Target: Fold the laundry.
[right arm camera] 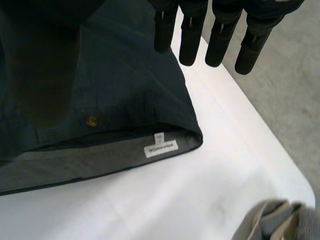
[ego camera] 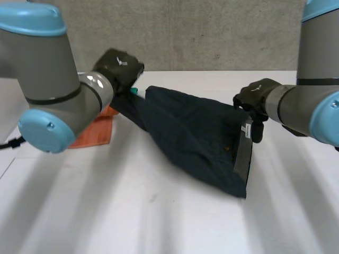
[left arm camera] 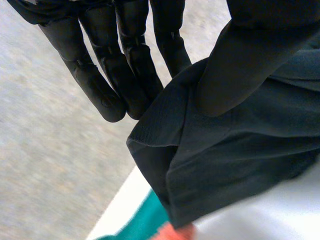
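A dark navy garment [ego camera: 196,137] lies across the white table [ego camera: 132,211], its grey-lined waistband toward my right arm. My left hand [ego camera: 119,66] is at the garment's far narrow end, raised well off the table. In the left wrist view that hand [left arm camera: 110,65] pinches a folded corner of the cloth [left arm camera: 240,160] between its thumb and straight fingers. My right hand [ego camera: 257,98] hovers beside the waistband corner. In the right wrist view its fingers [right arm camera: 220,35] are straight and apart above the cloth [right arm camera: 115,85], holding nothing. A white label [right arm camera: 161,149] and a button [right arm camera: 91,119] show at the waistband.
An orange cloth [ego camera: 95,132] lies under my left forearm, with a teal piece [ego camera: 134,90] beside the left hand. A folded grey and beige cloth [right arm camera: 280,222] sits near the table's edge by my right hand. The table's far edge meets a grey wall.
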Robot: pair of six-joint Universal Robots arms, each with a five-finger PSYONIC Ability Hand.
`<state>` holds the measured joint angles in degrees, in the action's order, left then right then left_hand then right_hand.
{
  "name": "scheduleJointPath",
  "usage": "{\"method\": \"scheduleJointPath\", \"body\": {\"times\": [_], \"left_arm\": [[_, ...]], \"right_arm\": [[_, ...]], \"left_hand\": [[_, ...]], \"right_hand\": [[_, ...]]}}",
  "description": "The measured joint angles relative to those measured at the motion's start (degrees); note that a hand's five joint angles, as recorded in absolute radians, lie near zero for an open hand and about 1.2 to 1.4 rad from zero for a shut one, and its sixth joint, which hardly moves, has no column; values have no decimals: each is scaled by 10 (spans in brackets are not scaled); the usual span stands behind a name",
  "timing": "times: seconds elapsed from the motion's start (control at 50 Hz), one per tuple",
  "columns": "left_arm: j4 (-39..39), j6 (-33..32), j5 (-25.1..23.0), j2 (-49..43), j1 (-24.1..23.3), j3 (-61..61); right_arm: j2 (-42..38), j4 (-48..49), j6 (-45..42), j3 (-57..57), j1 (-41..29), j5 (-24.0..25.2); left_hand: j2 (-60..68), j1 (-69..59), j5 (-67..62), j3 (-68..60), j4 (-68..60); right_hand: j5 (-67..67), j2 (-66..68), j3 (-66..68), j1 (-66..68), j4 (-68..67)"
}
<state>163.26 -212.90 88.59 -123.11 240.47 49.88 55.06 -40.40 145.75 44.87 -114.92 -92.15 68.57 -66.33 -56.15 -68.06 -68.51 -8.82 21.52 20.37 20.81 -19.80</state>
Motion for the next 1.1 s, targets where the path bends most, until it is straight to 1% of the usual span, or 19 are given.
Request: {"method": "scheduleJointPath", "body": {"times": [0.14, 0.2, 0.34, 0.4, 0.5, 0.56, 0.6, 0.62, 0.64, 0.66, 0.68, 0.76, 0.82, 0.9, 0.96, 0.98, 1.04, 1.06, 1.1], "left_arm": [[22, 0, 8, 21, 0, 91], [44, 0, 10, 33, 5, 122], [65, 1, 9, 52, 16, 152], [65, 4, 8, 61, 19, 157], [62, 13, 8, 72, 21, 160], [59, 21, 8, 80, 22, 162], [58, 28, 8, 86, 24, 163], [57, 32, 7, 89, 25, 164], [57, 34, 7, 91, 25, 165], [55, 39, 7, 95, 27, 167], [55, 42, 7, 97, 27, 168], [49, 51, 1, 108, 30, 184], [38, 49, -9, 118, 32, 204], [-10, 14, -29, 139, 36, 249], [-64, -16, -44, 156, 38, 275], [-91, -28, -53, 163, 38, 286], [-132, -46, -67, 175, 38, 300], [-173, -61, -85, 186, 38, 312], [-204, -72, -102, 193, 36, 319]], "right_arm": [[80, 5, 117, 107, 2, -20], [116, -1, 201, 172, -5, -27], [154, 18, 319, 295, -35, -33], [156, 85, 351, 371, -67, -46], [128, 221, 354, 441, -111, -88], [103, 285, 346, 454, -129, -116], [79, 333, 336, 457, -140, -143], [69, 353, 330, 456, -144, -155], [65, 359, 329, 455, -146, -159], [55, 379, 321, 453, -148, -173], [53, 386, 317, 452, -149, -177], [70, 406, 291, 454, -142, -184], [111, 404, 261, 461, -127, -162], [192, 346, 155, 463, -79, -74], [219, 278, 80, 452, -50, -28], [230, 223, 31, 442, -32, -4], [234, 161, -15, 429, -15, 15], [230, 77, -71, 409, 3, 32], [219, 26, -104, 391, 13, 41]], "left_hand": [[0, 0, 0, 0, 0], [0, 0, 0, 0, 0], [0, 0, 0, 0, 0], [0, 0, 0, 0, 0], [0, 0, 0, 0, 0], [0, 0, 0, 0, 0], [0, 0, 0, 0, 0], [0, 0, 0, 0, 0], [0, 0, 0, 0, 0], [0, 0, 0, 0, 0], [0, 0, 0, 0, 0], [0, 0, 0, 0, 0], [0, 0, 0, 0, 0], [0, 0, 0, 0, 0], [0, 0, 0, 0, 0], [0, 0, 0, 0, 0], [0, 0, 0, 0, 0], [0, 0, 0, 0, 0], [0, 0, 0, 0, 0]], "right_hand": [[49, -62, -53, -43, 42], [55, -69, -61, -53, 50], [58, -69, -67, -53, 56], [58, -69, -67, -53, 56], [57, -69, -67, -53, 56], [41, -62, -55, -48, 48], [-89, 72, 82, 79, -74], [-206, 182, 188, 185, -189], [-251, 243, 234, 237, -236], [-362, 360, 360, 321, -361], [-426, 415, 415, 366, -418], [-486, 460, 474, 406, -484], [-489, 460, 475, 406, -486], [-492, 460, 475, 406, -486], [-492, 460, 475, 406, -486], [-492, 460, 475, 406, -487], [-492, 460, 475, 406, -487], [-492, 460, 475, 406, -487], [-492, 460, 476, 406, -487]]}}
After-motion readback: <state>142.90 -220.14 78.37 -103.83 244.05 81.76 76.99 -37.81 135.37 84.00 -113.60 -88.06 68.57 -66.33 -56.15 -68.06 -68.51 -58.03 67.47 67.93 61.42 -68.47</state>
